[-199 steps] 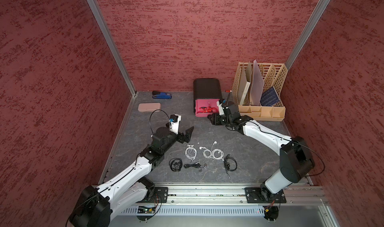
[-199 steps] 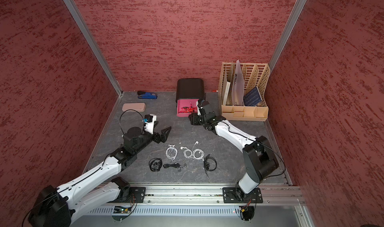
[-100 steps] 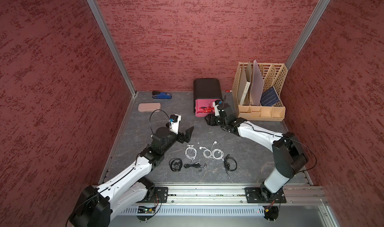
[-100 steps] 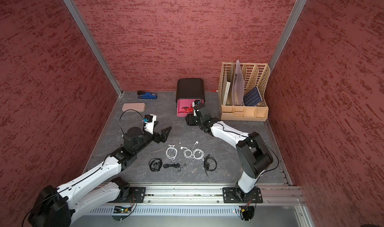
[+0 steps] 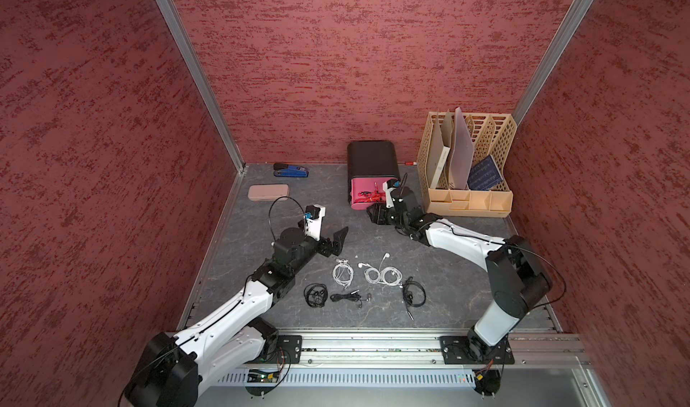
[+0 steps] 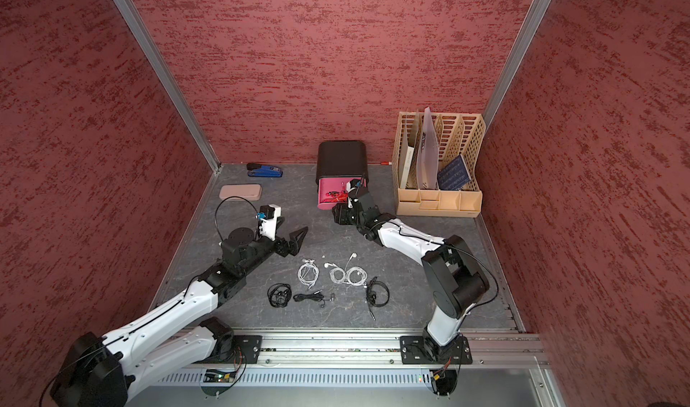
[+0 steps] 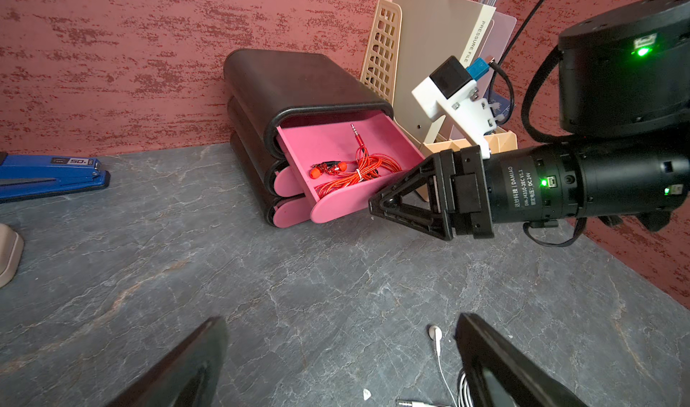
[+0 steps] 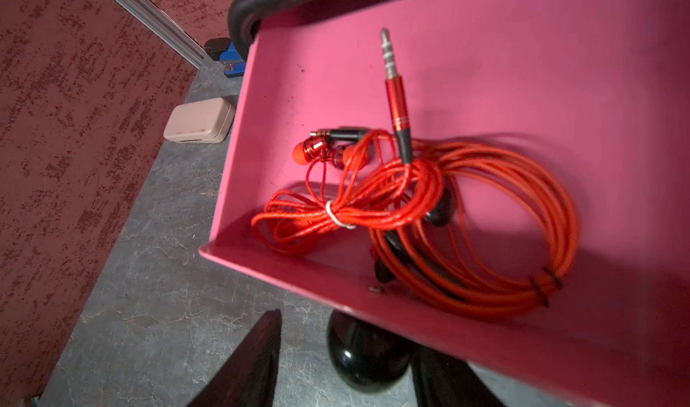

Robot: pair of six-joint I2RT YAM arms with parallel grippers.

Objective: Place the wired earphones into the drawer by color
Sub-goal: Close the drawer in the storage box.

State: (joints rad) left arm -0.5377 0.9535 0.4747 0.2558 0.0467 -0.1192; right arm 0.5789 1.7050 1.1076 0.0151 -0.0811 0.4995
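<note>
The black drawer unit (image 5: 370,158) has its top pink drawer (image 7: 338,205) pulled out. Two red wired earphones (image 8: 336,214) (image 8: 485,237) lie coiled inside it. Two white earphones (image 5: 342,273) (image 5: 371,274) (image 5: 391,275) and three black ones (image 5: 315,295) (image 5: 347,297) (image 5: 412,295) lie on the table in front. My right gripper (image 8: 347,349) is at the drawer's front, open, its jaws on either side of a black knob (image 8: 367,356), with a gap on one side. My left gripper (image 5: 338,239) hovers open and empty just behind the white earphones (image 7: 435,336).
A beige file rack (image 5: 468,162) stands right of the drawer unit, close to my right arm. A blue stapler (image 5: 291,170) and a beige case (image 5: 268,192) lie at the back left. Red walls enclose the grey table on three sides.
My right gripper has shifted a little to the left along the drawer's front, and the arm's elbow has folded in. The left arm and the earphones have not moved.
</note>
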